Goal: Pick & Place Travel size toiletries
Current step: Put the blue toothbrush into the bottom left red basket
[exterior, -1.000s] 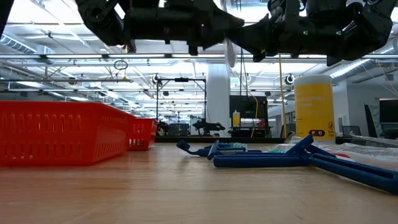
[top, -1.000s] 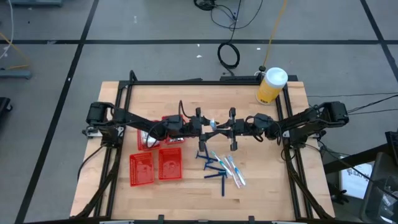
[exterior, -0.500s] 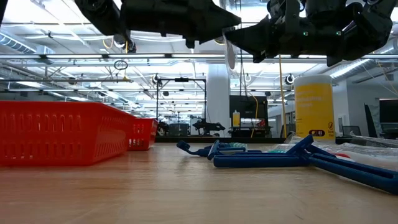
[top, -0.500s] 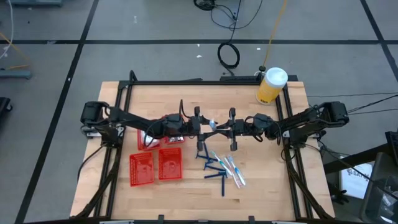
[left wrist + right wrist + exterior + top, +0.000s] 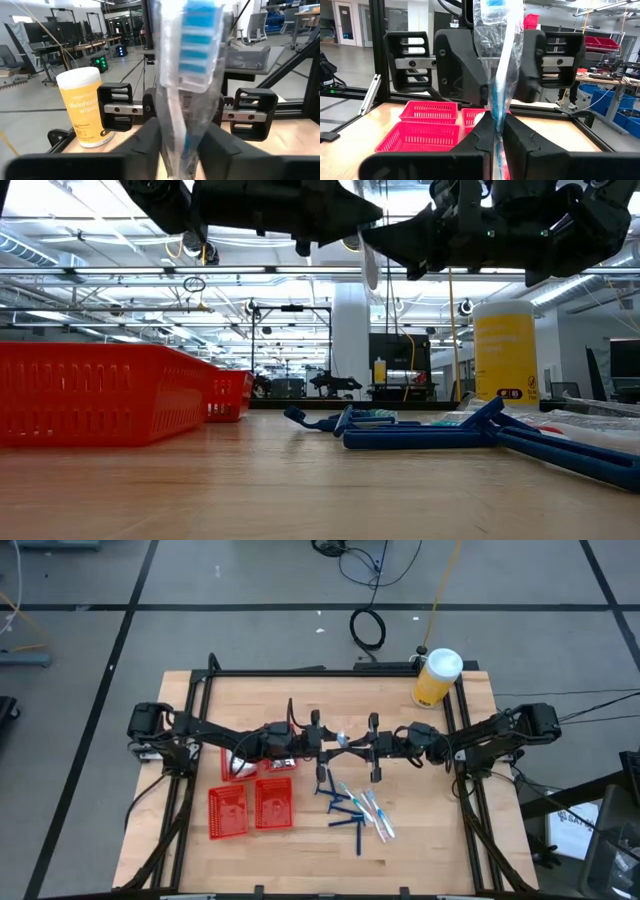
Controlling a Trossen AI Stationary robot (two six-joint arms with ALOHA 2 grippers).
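Between both sets of fingers, above mid-table, a clear-wrapped toothbrush (image 5: 499, 60) was held aloft. The right gripper (image 5: 496, 131) had its fingers pressed together on the lower end of the wrapper, which rose from the fingertips toward the facing left gripper (image 5: 181, 136). Left fingers (image 5: 145, 140) flanked the same wrapper, bristle head beyond their tips; whether they had fully clamped could not be told. The step in hand appeared to be an arm-to-arm handover. The next move would call for one secure grip before the other lets go, then carriage to a red basket (image 5: 272, 802). Remaining razors (image 5: 345, 810) and toothbrushes lay on the table (image 5: 440, 840) below, well apart from both grippers.
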